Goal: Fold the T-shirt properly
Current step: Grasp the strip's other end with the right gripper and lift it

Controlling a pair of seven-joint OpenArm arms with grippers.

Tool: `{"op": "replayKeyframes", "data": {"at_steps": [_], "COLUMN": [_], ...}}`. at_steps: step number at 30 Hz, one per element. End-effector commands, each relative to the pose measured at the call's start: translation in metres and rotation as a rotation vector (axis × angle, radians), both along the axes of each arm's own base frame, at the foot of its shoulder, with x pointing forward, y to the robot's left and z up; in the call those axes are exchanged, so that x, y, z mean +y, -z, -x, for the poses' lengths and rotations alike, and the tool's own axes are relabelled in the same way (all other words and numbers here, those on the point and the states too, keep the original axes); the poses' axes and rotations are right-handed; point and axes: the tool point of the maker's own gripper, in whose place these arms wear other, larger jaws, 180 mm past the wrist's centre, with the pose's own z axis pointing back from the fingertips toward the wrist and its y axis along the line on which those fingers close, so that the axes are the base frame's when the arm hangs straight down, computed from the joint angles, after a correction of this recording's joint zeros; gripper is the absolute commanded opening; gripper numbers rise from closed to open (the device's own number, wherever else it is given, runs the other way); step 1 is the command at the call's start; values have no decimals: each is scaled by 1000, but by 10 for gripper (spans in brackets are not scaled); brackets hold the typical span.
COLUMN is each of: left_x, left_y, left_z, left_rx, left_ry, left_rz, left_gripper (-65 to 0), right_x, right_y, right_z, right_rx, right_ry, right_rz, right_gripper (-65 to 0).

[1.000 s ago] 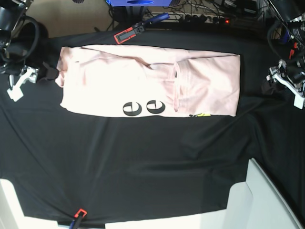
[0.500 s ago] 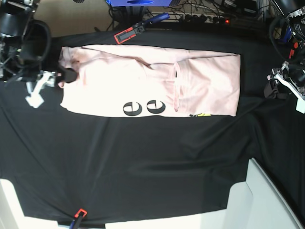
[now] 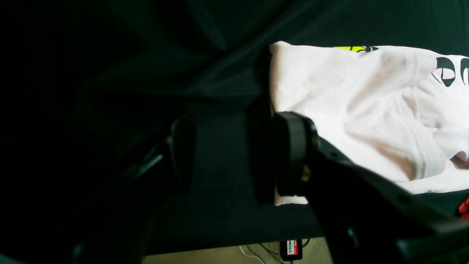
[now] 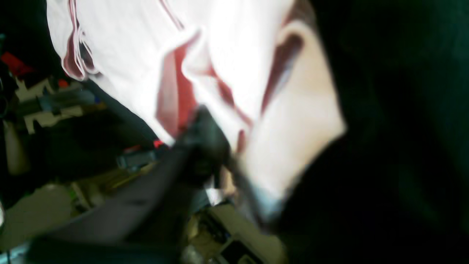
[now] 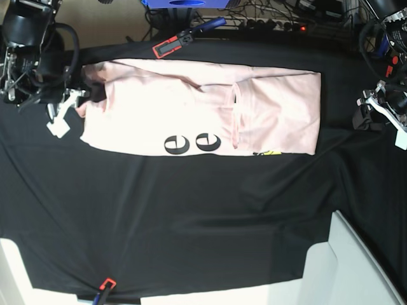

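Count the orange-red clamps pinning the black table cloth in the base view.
2. One clamp sits at the far edge of the black table cloth, just beyond the T-shirt. The other clamp grips the near edge, toward the left. More may lie outside the frame.

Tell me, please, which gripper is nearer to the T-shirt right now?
Right. The right gripper is on the T-shirt at its corner; the left gripper hovers over the black cloth, off the opposite edge.

A black table cloth covers the table; tangled cables lie on the beige floor beyond.
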Motion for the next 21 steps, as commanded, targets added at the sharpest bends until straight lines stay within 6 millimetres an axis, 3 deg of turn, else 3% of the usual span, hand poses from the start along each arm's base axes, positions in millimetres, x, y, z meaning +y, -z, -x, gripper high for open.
{"op": "replayKeyframes", "data": {"at_steps": [1, 4, 12, 21], "left_x": [3, 3, 5, 3], "left_y": [-12, -12, -12, -11], "left_z": [-7, -7, -6, -7], "left_rx": [-40, -40, -41, -40], "left_ry": [12, 12, 5, 10], "left_rz": [-14, -14, -15, -12], "left_gripper": [-321, -321, -321, -321], "right_x": [-6, -14, -90, -161], "right_y": [-8, -11, -29, -44], "right_z": [-12, -16, -35, -52], "right_rx": [-42, -56, -124, -145], "right_ry": [8, 19, 98, 189], "right_rz": [3, 18, 154, 249], "right_gripper": [-650, -646, -647, -647]}}
